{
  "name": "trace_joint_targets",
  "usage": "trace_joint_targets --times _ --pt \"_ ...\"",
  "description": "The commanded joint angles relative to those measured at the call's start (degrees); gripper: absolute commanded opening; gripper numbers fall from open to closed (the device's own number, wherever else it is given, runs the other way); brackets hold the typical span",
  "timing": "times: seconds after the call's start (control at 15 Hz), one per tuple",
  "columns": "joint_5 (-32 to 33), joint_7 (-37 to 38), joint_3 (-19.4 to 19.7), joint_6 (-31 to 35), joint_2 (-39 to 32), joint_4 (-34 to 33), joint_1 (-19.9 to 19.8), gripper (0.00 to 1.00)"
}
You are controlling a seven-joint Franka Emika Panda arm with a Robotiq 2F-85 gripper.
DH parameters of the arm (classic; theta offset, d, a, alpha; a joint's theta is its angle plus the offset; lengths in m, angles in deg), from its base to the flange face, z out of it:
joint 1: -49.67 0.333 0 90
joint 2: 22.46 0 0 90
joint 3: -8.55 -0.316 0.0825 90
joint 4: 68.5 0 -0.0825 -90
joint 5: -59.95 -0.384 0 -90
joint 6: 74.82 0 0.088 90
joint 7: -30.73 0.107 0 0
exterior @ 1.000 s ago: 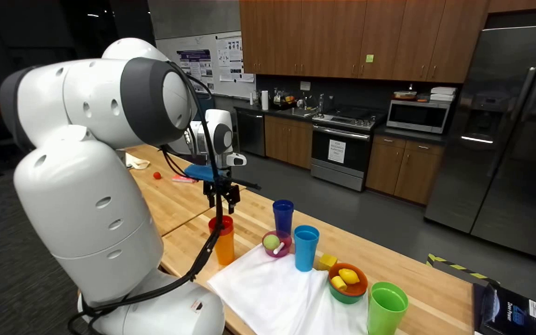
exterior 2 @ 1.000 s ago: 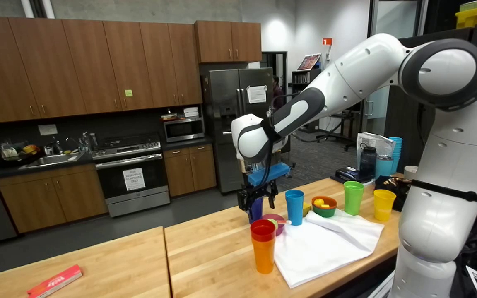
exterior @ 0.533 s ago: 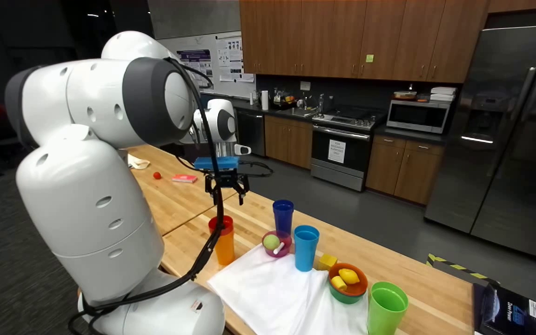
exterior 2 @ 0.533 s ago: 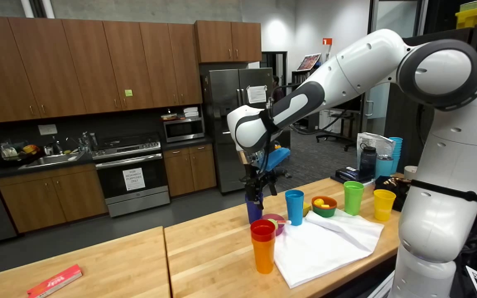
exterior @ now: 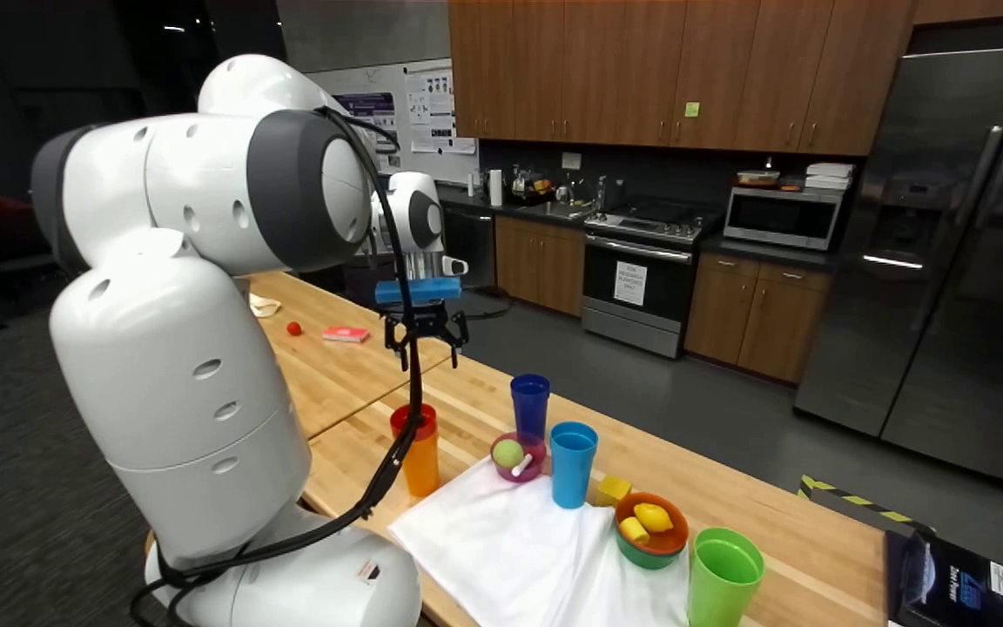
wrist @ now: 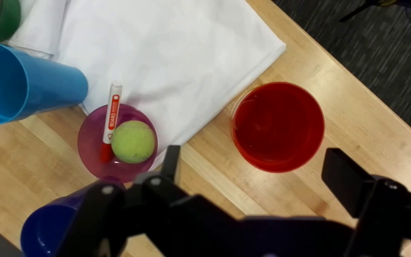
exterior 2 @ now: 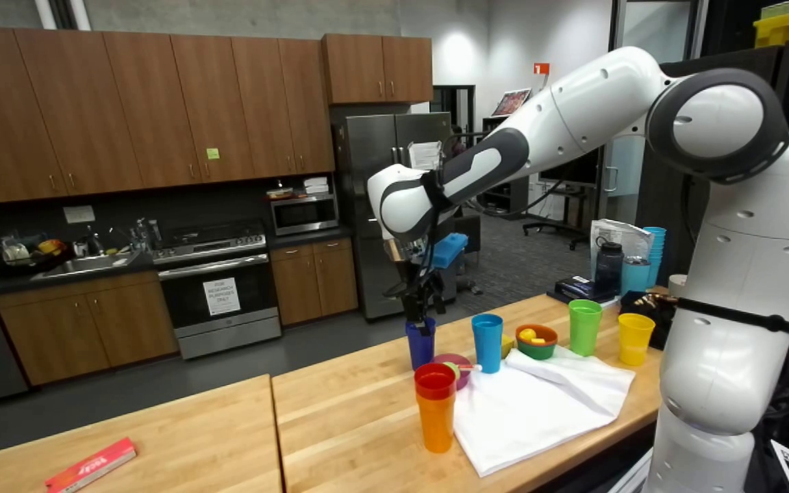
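Note:
My gripper (exterior: 428,361) is open and empty, pointing down above the table. In the wrist view its fingers (wrist: 255,160) stand wide apart, with a red cup (wrist: 278,125) showing beyond and between them, untouched. The red cup appears nested in an orange cup (exterior 2: 437,426), upright on the wood. A purple bowl (wrist: 87,142) holds a green ball (wrist: 133,141) and a red-and-white marker (wrist: 112,114), left of the fingers. A dark blue cup (exterior: 530,405) stands beside the bowl, partly hidden by the gripper in the wrist view.
A white cloth (exterior: 510,540) lies on the table. A light blue cup (exterior: 572,466), a yellow block (exterior: 612,490), stacked bowls (exterior: 651,544) with yellow items, a green cup (exterior: 723,575) and a yellow cup (exterior 2: 634,339) stand around it. A pink-red box (exterior 2: 93,465) lies beyond the table seam.
The gripper has risen and straightened from a tilt, barely moving across in the exterior views. Its fingers stay open. The objects on the table have not moved.

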Motion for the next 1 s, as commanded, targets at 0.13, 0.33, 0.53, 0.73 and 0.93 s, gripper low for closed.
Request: trace_joint_targets --times 0.13,0.33,0.53,0.73,0.93 --pt "0.02 0.05 0.26 -0.17 -0.38 -0.25 0.31 1.00" --pt "0.02 0.05 0.26 -0.18 -0.44 -0.27 0.32 1.00" --pt "5.96 -2.96 0.13 4.63 -0.31 0.09 0.35 1.00" --pt "10.56 -8.81 1.13 6.20 -1.83 -2.68 -0.38 1.00" --pt "9.22 -16.95 2.63 5.94 -3.72 -6.43 -1.29 1.00"
